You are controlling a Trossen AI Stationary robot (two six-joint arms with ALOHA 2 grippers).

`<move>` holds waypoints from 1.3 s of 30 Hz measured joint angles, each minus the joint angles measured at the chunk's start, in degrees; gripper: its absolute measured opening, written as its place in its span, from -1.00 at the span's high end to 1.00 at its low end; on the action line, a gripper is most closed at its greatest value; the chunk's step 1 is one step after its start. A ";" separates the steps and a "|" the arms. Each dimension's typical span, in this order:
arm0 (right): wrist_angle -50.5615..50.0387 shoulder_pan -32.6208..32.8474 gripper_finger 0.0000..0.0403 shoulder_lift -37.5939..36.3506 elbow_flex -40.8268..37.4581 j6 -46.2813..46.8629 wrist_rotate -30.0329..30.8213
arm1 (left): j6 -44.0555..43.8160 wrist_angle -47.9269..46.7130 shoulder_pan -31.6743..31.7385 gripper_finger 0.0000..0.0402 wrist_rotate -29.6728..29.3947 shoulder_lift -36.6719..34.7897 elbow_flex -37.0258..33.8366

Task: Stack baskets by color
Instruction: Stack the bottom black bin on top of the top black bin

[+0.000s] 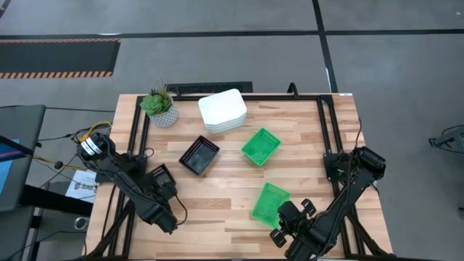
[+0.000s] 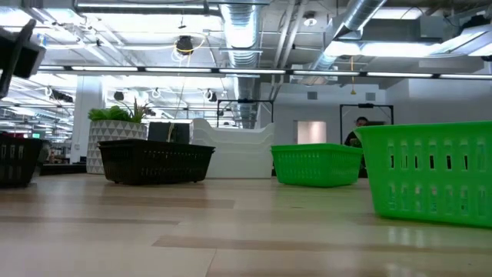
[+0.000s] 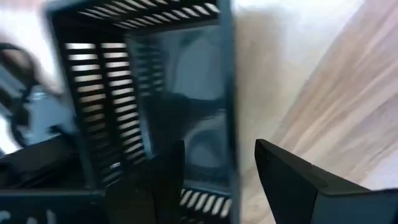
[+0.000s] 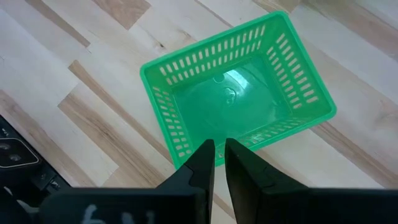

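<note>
- We find the left hand (image 1: 161,190) at the left edge of the wooden worktop (image 1: 217,217), its two dark fingers (image 3: 292,180) standing apart astride one wall of a black mesh-walled plastic basket (image 1: 161,176); the left wrist view shows that basket (image 3: 155,93) close up, one finger inside and one outside the wall. Whether the fingers touch the wall we cannot tell.
- A second black mesh-walled basket (image 1: 199,155) sits on the worktop towards the middle, well apart from the first.
- The right hand (image 1: 284,223) is at the near right of the worktop, its fingers (image 4: 202,168) drawn together and gripping nothing.
- Just in front of it a bright green mesh-walled rectangular basket (image 1: 270,201) rests upright on the wood; the right wrist view looks into its hollow (image 4: 242,99).
- Another bright green mesh basket (image 1: 261,146) sits nearer the middle, separate from the first.
- A stack of white shallow plastic baskets (image 1: 222,110) stands at the far side of the worktop, near the second green basket.
- A small potted plant in a white patterned pot (image 1: 161,107) stands at the far left corner, beside the white stack.
- In the low view a person (image 2: 358,131) shows in the room beyond.
</note>
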 joint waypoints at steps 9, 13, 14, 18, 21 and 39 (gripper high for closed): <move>0.03 -0.49 0.69 0.01 0.00 -0.86 -0.28 | -2.36 2.33 0.02 0.82 0.19 0.00 -0.98; 0.03 -0.48 0.69 0.01 0.00 -0.87 -0.28 | -3.64 1.03 0.01 0.97 0.85 0.00 0.83; 0.03 -0.46 0.69 0.00 0.00 -0.87 -0.28 | -3.69 0.57 0.02 0.98 0.93 0.00 1.68; 0.03 -0.44 0.69 0.02 0.00 -0.87 -0.31 | -4.10 -2.59 0.03 0.99 0.86 0.00 6.44; 0.03 -0.46 0.69 0.02 0.00 -0.90 -0.31 | -4.15 -5.93 0.14 0.99 0.26 0.00 11.46; 0.03 -0.46 0.69 0.02 0.00 -1.33 -0.28 | 8.71 -10.61 23.93 1.00 -29.66 0.00 32.73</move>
